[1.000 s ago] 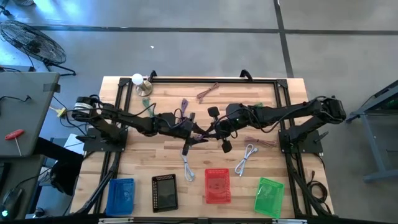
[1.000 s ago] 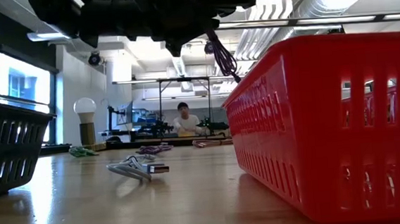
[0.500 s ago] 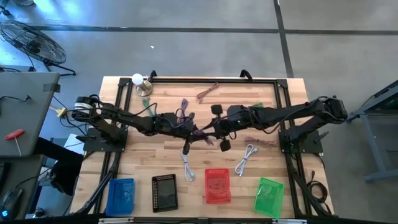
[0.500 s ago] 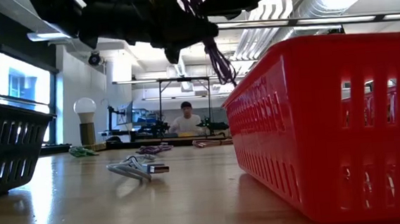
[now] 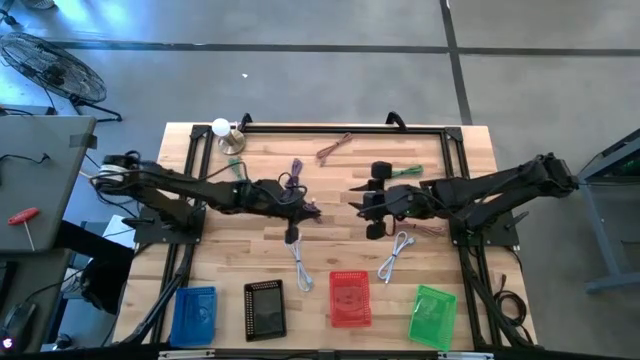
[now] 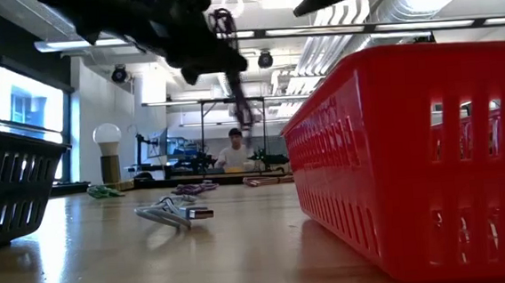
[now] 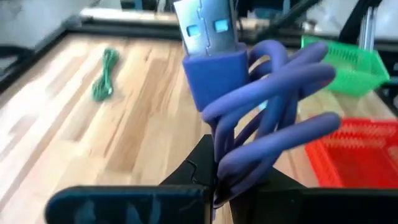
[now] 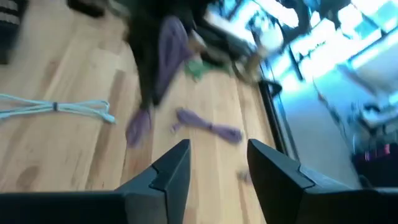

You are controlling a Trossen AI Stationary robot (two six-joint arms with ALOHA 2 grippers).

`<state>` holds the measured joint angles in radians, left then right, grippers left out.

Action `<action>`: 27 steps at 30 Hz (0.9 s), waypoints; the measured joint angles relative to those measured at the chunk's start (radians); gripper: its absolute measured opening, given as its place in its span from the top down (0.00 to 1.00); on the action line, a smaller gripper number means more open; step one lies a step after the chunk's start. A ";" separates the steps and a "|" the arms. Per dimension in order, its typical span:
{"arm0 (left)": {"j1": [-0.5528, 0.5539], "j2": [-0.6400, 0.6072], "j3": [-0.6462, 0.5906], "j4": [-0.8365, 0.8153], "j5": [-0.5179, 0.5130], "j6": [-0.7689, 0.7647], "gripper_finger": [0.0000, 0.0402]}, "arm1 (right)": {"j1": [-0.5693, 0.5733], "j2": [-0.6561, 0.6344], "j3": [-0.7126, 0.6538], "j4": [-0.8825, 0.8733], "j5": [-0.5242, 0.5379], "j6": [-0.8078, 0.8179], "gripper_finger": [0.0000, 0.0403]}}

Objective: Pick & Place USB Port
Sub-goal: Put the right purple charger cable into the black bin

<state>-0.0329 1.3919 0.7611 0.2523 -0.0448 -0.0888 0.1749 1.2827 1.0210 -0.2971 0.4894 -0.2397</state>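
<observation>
Hanging above the middle of the bench (image 5: 250, 260), the purple USB cable (image 7: 261, 118) is standing with its long axis upright, its metal plug (image 7: 205, 28) pointing up. The left end effector (image 5: 300, 210) is clenching its bundled loops. The right end effector (image 8: 214, 168) is partly open beside it, grasping nothing.

My high view looks straight down on whole table (image 5: 440, 150). Low view sits at tabletop, close beside red basket (image 6: 413, 148), facing room. Both share basket and white cable (image 6: 173, 211).
</observation>
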 joint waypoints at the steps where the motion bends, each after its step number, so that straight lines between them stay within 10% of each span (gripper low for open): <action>1: 0.000 -0.028 0.000 -0.075 0.000 -0.023 0.98 | -0.002 0.000 0.000 -0.020 0.021 0.029 0.63; 13: -0.236 -0.209 0.031 -0.496 0.083 -0.350 0.98 | -0.064 0.000 -0.058 0.036 -0.084 0.040 0.70; 27: -0.639 -0.119 0.303 -0.820 -0.374 -1.010 0.98 | -0.101 0.000 -0.057 0.073 -0.332 0.062 0.79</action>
<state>-0.6721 1.2725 1.0641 -0.5674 -0.4184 -1.0986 0.0743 1.2827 0.9638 -0.2240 0.1577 -0.1772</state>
